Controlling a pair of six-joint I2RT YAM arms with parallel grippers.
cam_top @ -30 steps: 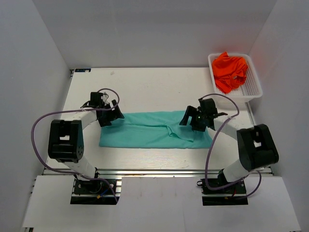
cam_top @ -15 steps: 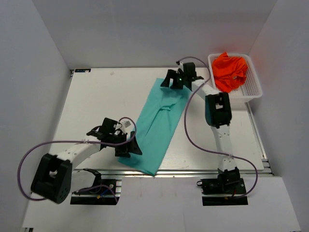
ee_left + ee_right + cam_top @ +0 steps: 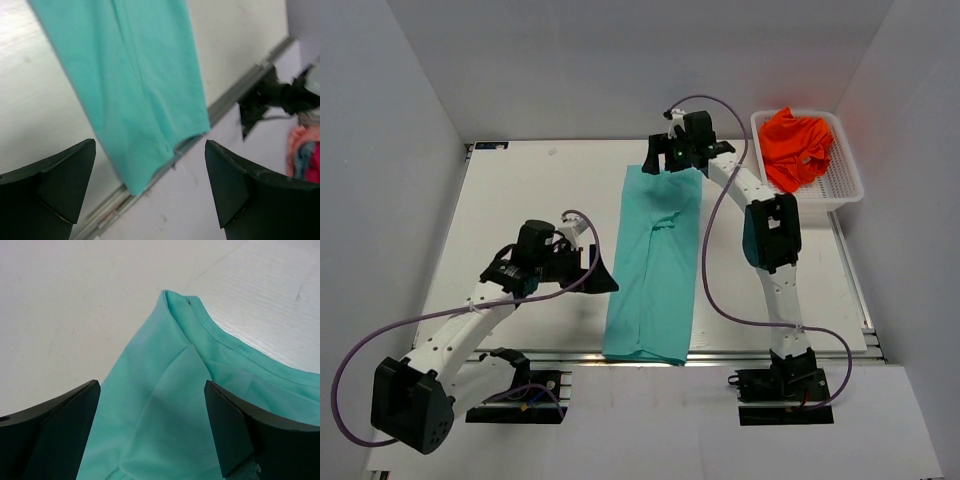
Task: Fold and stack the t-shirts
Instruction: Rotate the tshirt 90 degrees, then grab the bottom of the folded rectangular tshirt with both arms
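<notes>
Left fingers (image 3: 50, 180) and right fingers (image 3: 235, 435) stand released, empty. Teal t-shirt (image 3: 655, 270) lies flat on the desk (image 3: 520, 190), far end beneath the right fingers, side edge beside the left fingers. Orange-red t-shirt (image 3: 798, 145) sits in the basket (image 3: 842, 182), near the right fingers.

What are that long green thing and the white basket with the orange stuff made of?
The teal t-shirt looks like soft, matte knit cloth, maybe cotton: it lies limp and creased, with a stitched hem. The basket looks like stiff white plastic, its walls pierced with rows of small holes. The orange t-shirt inside seems to be similar cloth, crumpled.
</notes>
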